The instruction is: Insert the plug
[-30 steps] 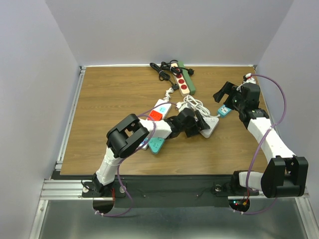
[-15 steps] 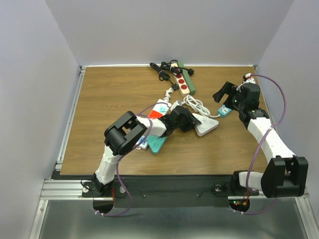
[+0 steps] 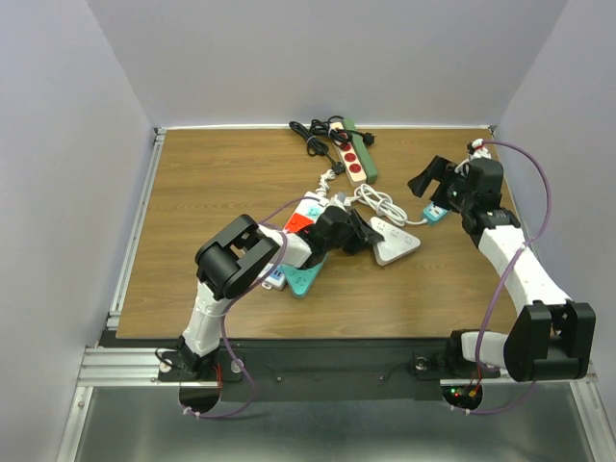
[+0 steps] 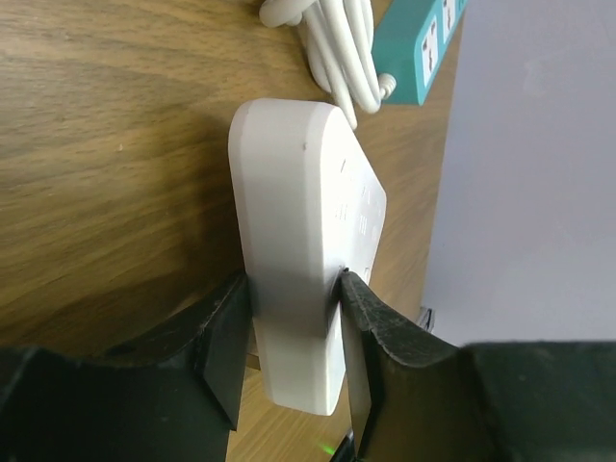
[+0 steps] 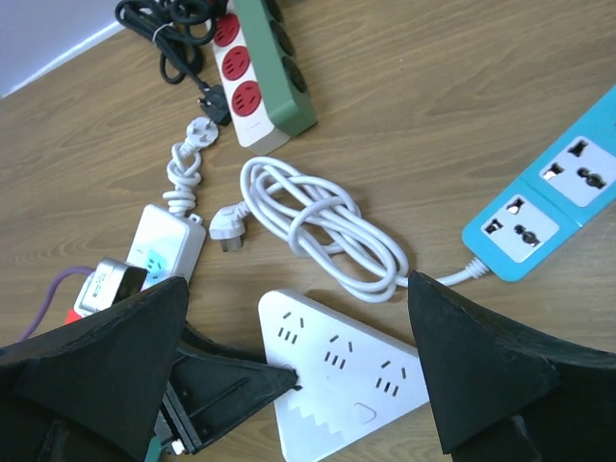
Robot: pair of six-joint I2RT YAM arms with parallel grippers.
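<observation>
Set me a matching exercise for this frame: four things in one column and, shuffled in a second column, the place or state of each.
Things
1. white power strip
2. blue power strip
3. green and red power strip
4. right gripper

Place or state
A. farthest from the arms, beside the black cable
B. clamped between the fingers of the left gripper
C. open, holding nothing
D. lying flat to the right of the white coiled cable

Pairs: 1-B, 2-D, 3-A, 4-C
</observation>
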